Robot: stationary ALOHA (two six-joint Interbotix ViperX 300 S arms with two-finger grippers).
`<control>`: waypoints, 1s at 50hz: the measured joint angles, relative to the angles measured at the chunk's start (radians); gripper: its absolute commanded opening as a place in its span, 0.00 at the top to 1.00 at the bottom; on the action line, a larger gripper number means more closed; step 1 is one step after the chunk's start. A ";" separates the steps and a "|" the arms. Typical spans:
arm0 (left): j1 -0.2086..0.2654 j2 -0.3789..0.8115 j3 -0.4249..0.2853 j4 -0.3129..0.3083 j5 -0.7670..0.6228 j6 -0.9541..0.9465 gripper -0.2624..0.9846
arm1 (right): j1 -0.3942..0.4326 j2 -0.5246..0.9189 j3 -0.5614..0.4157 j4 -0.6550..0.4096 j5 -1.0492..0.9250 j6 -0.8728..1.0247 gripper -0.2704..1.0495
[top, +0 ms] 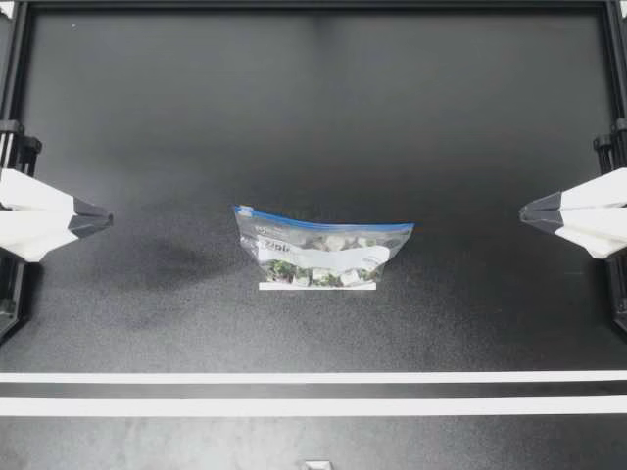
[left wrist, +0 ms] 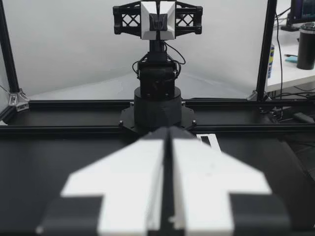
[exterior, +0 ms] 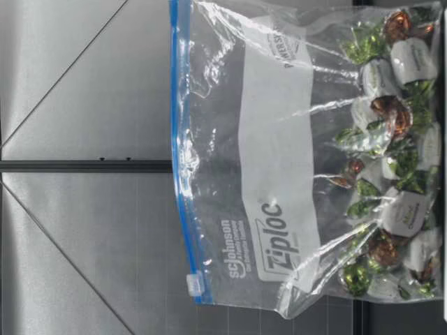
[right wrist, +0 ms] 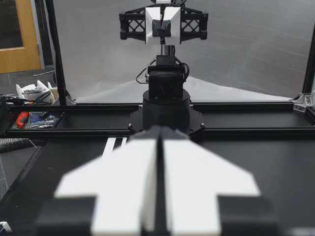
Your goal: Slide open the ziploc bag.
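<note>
- Clear plastic ziploc bag of wrapped sweets [top: 318,250] sits mid-surface; pale slider tab [top: 244,211] at its end nearer my left arm.
- Left fingers [top: 98,219] and right fingers [top: 534,212] pressed together, empty, well apart from it.
- Advice: pinch the tab, pin the far corner; pull along the bag's top edge.
- Black surface [top: 313,117] open all round it.

Bare bench [top: 313,117] all round the lone ziploc bag [top: 323,250]
The ziploc bag lies mid-bench with open black surface on every side. My left claw [top: 106,219] and right claw [top: 524,212], fingers pressed together, sit at opposite edges, well apart from it. Black frame rails [top: 313,5] bound the bench's far and side edges.
</note>
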 measured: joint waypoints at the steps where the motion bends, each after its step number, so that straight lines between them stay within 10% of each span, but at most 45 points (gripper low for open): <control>1: 0.000 0.000 0.000 0.000 -0.002 0.000 0.94 | 0.000 0.000 0.000 0.000 0.000 0.000 0.94; 15: 0.012 0.091 0.037 -0.006 0.005 0.005 0.95 | -0.003 0.017 0.005 0.002 -0.066 0.000 0.94; 30: 0.215 0.351 0.129 -0.127 -0.095 0.002 0.91 | -0.072 0.264 -0.098 0.000 -0.209 -0.005 0.94; 50: 0.212 0.545 0.067 -0.110 -0.160 -0.003 0.43 | -0.117 0.591 -0.296 0.000 -0.202 -0.012 0.75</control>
